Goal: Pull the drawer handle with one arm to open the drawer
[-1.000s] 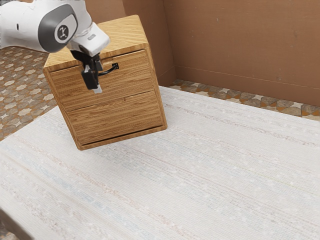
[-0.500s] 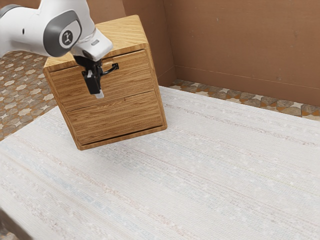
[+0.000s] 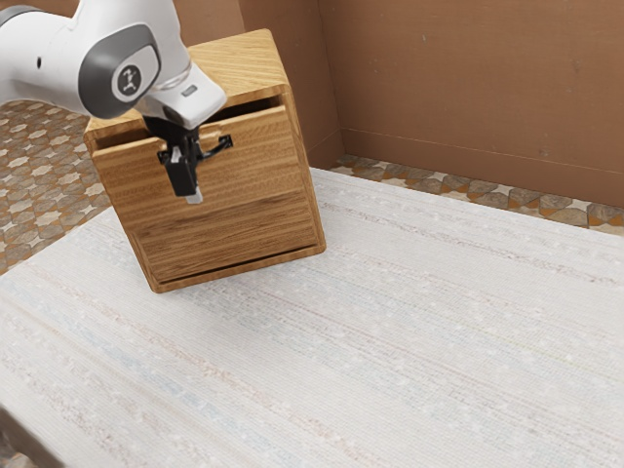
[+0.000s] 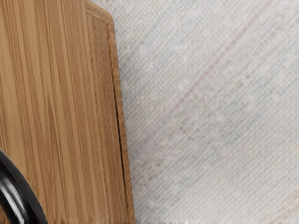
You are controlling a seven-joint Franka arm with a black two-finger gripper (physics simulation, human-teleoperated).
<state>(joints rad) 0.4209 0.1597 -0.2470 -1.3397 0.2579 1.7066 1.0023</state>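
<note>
A wooden cabinet (image 3: 229, 229) with two drawers stands at the back left of the table. Its top drawer (image 3: 258, 146) sticks out a little, with a dark gap showing along its upper edge. My gripper (image 3: 188, 183) points down in front of that drawer and is shut on the black drawer handle (image 3: 218, 146) at its left end. In the wrist view the wooden drawer front (image 4: 56, 112) runs beside my hand, and a piece of the black handle (image 4: 14, 196) shows just under it.
The pale cloth-covered table (image 3: 409, 331) stretches wide in front of and to the exterior view's right of the cabinet. A brown wall (image 3: 468, 78) stands behind, and patterned floor (image 3: 39, 185) lies to the left.
My gripper has moved slightly toward the exterior view's right and front with the handle. The top drawer, flush one second ago, now stands out from the cabinet.
</note>
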